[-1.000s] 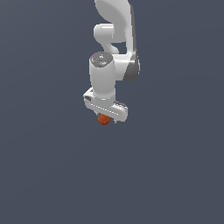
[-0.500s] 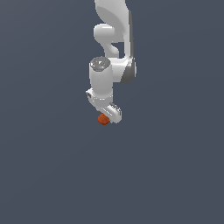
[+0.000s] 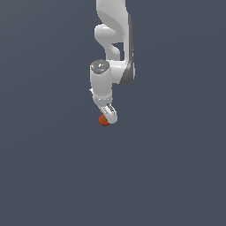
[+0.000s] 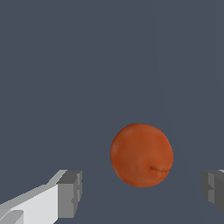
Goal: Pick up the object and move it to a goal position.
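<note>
The object is a small orange-red ball (image 3: 104,120), smooth, lying on the dark grey floor directly under the white hand. In the wrist view the ball (image 4: 141,155) is large and lies between the two fingers, with a gap on each side. One grey-tipped finger (image 4: 70,192) and the other finger (image 4: 214,188) stand apart from the ball and do not touch it. My gripper (image 3: 108,116) is open and points straight down, with its tips still above the ball. It also shows in the wrist view (image 4: 141,193).
The white arm (image 3: 114,39) comes down from the top of the exterior view. A plain dark grey floor (image 3: 53,176) surrounds the ball on all sides. No other object shows.
The hand has turned about its vertical axis, from broadside to nearly edge-on in the exterior view. The ball has stayed in place under it.
</note>
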`<state>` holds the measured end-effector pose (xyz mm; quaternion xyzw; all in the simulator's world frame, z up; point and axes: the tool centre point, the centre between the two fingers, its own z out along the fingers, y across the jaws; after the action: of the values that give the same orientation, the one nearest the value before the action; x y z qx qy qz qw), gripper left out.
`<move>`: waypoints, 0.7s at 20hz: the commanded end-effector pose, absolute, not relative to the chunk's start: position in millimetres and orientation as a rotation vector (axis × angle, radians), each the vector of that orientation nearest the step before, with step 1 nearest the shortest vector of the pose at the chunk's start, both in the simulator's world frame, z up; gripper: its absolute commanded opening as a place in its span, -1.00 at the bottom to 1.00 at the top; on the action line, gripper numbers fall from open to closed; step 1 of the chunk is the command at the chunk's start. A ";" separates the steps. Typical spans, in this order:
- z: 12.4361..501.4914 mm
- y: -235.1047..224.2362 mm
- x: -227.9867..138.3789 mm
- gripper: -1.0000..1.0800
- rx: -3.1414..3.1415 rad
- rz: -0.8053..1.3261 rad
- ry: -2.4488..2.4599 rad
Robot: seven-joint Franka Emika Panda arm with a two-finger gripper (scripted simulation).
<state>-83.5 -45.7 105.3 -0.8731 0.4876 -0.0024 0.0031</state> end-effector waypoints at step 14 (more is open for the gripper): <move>94.6 -49.1 -96.0 0.92 -2.662 0.000 1.668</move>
<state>-95.8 -49.2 96.2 -0.8475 0.5308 -0.0002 0.0002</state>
